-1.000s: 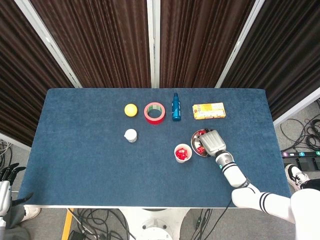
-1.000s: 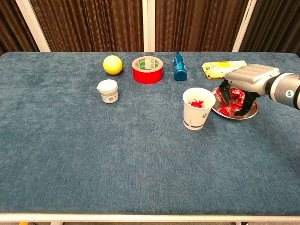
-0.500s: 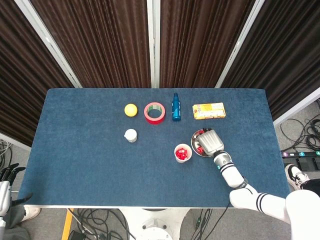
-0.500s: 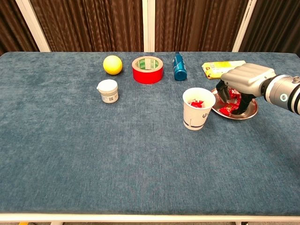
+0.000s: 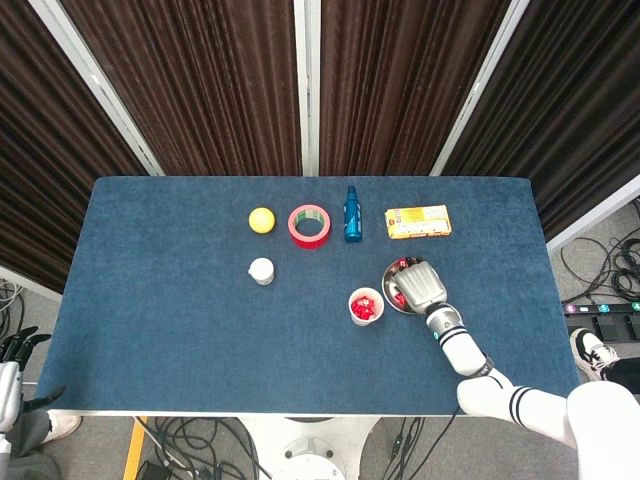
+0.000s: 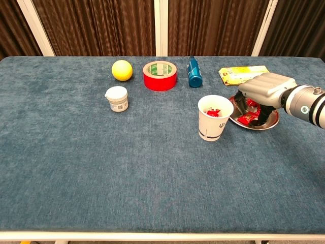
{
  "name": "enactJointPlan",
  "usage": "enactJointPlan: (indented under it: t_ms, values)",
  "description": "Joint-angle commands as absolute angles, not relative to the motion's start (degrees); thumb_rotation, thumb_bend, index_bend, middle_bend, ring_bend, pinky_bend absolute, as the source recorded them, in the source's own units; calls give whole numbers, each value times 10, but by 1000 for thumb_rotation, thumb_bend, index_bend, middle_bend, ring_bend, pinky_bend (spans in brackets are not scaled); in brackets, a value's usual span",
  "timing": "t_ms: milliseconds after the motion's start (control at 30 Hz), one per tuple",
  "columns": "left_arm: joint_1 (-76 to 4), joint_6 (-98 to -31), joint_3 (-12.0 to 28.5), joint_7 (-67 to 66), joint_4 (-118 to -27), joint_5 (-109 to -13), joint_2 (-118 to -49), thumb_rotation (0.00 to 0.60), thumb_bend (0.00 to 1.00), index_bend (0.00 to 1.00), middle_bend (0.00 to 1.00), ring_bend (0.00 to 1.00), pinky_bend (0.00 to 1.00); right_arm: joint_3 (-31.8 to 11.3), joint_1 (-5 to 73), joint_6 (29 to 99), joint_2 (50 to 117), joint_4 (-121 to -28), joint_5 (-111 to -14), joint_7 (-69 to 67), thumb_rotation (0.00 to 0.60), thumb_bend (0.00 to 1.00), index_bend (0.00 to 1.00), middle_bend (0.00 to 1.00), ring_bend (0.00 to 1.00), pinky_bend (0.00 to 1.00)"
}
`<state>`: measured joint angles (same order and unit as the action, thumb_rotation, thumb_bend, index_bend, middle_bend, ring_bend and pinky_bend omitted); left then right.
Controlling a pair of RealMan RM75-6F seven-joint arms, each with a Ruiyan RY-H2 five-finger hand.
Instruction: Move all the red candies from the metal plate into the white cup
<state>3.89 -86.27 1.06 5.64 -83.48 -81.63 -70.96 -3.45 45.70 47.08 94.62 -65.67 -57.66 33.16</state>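
Bare cloth lies at 6 o'clock of the white cup [image 6: 215,117]; the metal plate [image 6: 270,122] crowds 3 o'clock.

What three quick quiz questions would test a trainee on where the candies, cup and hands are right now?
1. True or false: the white cup already holds red candies.
2. Which hand is over the metal plate: A left, B right?
3. Fill in: the blue bottle stands between the red tape roll and the ____ packet.

Key: 1 true. 2 B, the right hand. 3 yellow.
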Motion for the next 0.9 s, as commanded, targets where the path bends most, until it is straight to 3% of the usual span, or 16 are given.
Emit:
enactJointPlan:
  t_ms: [33,300,667,900]
  values:
    - [39,-863,11,57,-835,-816,-710,600,93,301,247,169,279,-35,456,470,947,-654,-577,332,600,237,555,406,186,276]
    - [38,-863,11,56,-836,-818,-709,600,93,302,247,169,279,-45,448,488,934,-672,-593,314,600,304,625,482,225,281]
    - [37,-868,12,46,-848,-821,-702,600,93,301,247,169,279,-82,424,573,811,-869,-662,259,600,303,626,485,225,281]
    - [37,-872,12,43,-855,-824,-699,600,93,302,247,169,279,-81,424,570,780,-940,-684,250,600,299,611,474,223,281]
